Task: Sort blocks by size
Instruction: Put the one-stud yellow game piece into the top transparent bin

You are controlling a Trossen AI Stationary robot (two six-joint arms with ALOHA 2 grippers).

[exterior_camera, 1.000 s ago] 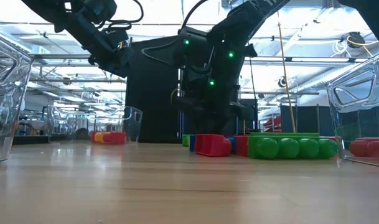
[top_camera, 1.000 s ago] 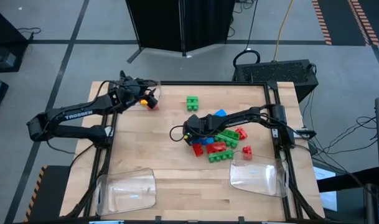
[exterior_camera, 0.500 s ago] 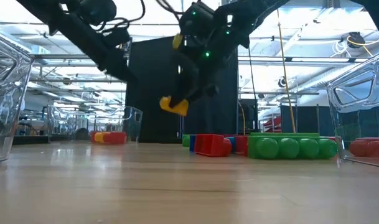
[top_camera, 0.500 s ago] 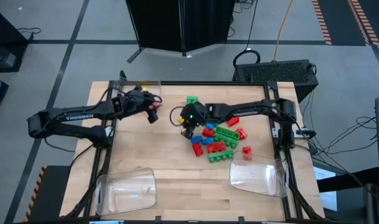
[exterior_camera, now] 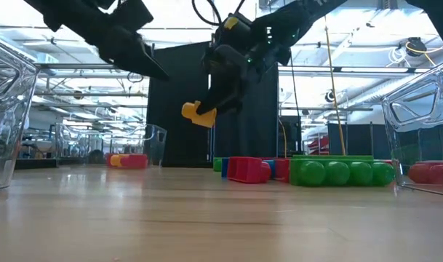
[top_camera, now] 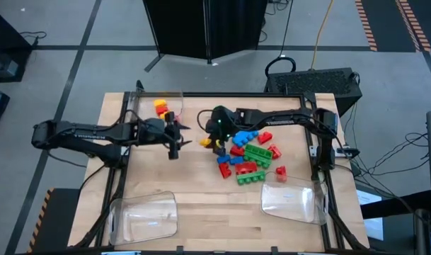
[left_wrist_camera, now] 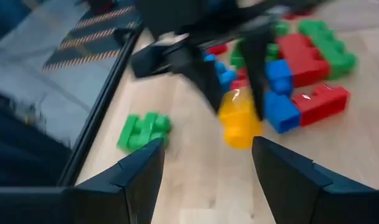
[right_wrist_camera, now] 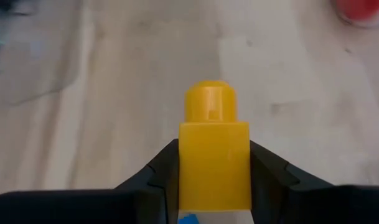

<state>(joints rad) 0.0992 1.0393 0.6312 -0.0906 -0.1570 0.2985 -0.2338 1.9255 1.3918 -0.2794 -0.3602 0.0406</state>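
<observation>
Above table centre, yellow block (right_wrist_camera: 213,152) clamped in right gripper (exterior_camera: 215,110); left gripper (left_wrist_camera: 205,171) held apart, empty. Collision risk: grippers near.

— Floor condition?
— Grey floor (top_camera: 45,78) marked with dark seams; striped hazard tape (top_camera: 367,25) runs near one corner. A yellow cable (top_camera: 321,32) and black cables (top_camera: 392,159) lie loose on it.
— Furniture?
— A light wooden table (top_camera: 194,209) in a black frame. A tall black cabinet (top_camera: 204,28) stands behind it, a black box (top_camera: 328,81) at the table's far right corner.
— Lighting?
— In the low view, bright overhead light across a ceiling of beams (exterior_camera: 366,69)
</observation>
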